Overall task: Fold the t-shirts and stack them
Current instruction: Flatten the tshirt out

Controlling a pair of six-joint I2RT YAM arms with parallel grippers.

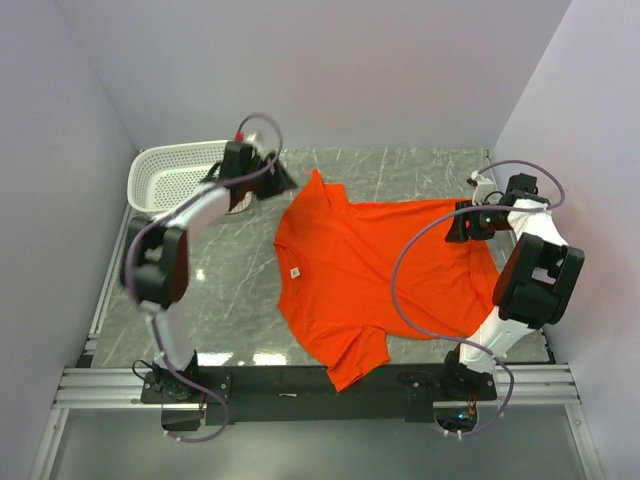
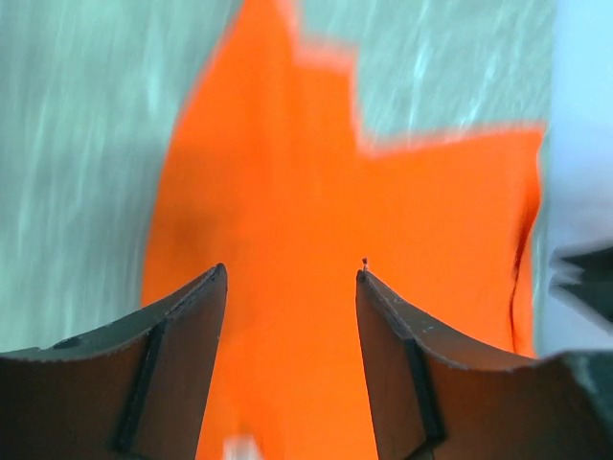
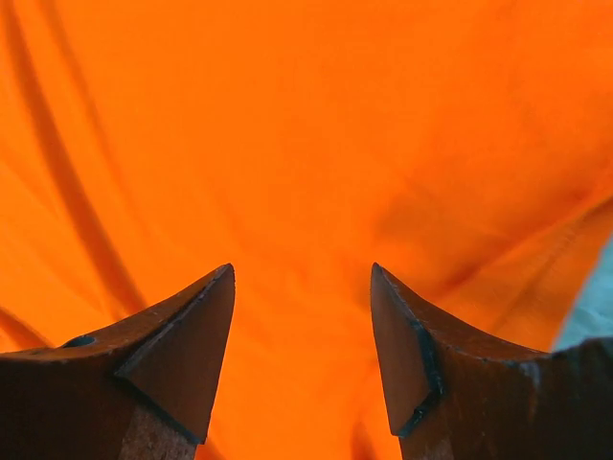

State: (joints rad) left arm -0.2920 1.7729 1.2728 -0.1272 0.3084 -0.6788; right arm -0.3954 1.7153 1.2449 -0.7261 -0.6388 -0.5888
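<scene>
One bright orange-red t-shirt [image 1: 380, 270] lies spread flat on the marble table, its small white neck label [image 1: 296, 271] facing up. My left gripper [image 1: 283, 180] hovers by the far-left sleeve tip, open and empty. In the left wrist view the t-shirt [image 2: 316, 192] lies below the spread left gripper [image 2: 292, 273], blurred. My right gripper [image 1: 455, 222] hangs over the shirt's far-right part. In the right wrist view the right gripper [image 3: 302, 268] stands open above wrinkled orange cloth [image 3: 306, 125], holding nothing.
A white perforated basket [image 1: 175, 175] stands at the back left corner, just behind the left arm. Grey walls close in the table on three sides. Bare marble [image 1: 230, 290] shows left of the shirt.
</scene>
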